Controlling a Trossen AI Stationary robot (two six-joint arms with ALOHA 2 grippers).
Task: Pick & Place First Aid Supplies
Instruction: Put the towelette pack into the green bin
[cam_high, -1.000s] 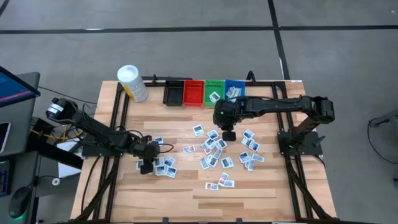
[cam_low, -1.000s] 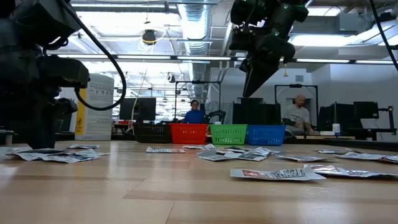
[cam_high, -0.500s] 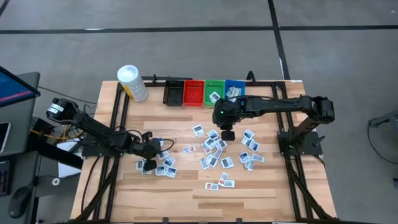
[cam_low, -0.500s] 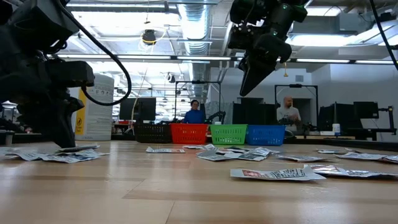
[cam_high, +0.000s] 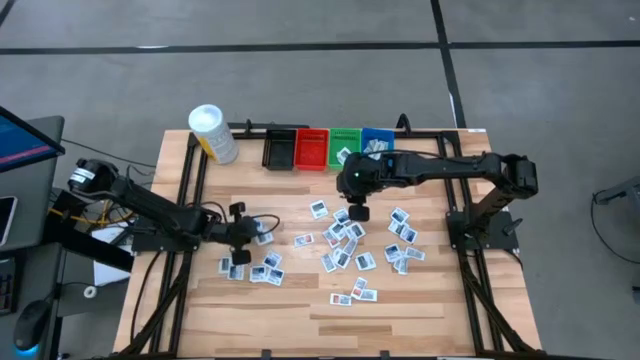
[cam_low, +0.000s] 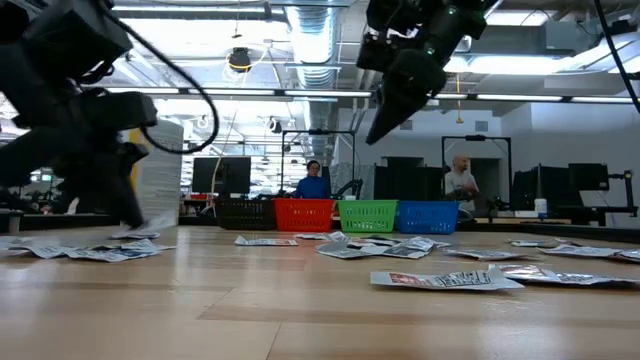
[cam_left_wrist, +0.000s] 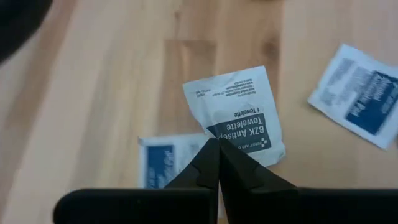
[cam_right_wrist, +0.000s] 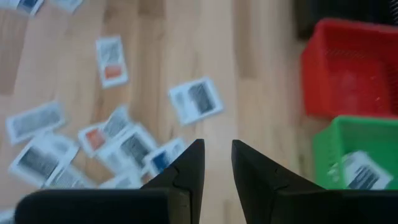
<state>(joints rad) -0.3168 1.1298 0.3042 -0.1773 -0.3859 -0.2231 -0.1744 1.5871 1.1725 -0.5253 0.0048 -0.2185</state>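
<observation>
Left gripper (cam_left_wrist: 218, 148) risen, clamping towelette packet (cam_left_wrist: 236, 114) (right gripper (cam_right_wrist: 217, 155) aloft)

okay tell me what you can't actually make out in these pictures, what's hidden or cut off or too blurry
- Left gripper: shut on a towelette packet, but the pinched corner is hidden behind the fingertips in the left wrist view.
- Right gripper: nothing shows between its fingers; a thin packet cannot be ruled out.
- Green bin: cut off by the right wrist picture's edge, so its full contents are unseen.
- Scattered packets: print too small in the high view.
- Left arm: motion-blurred in the low view.
</observation>
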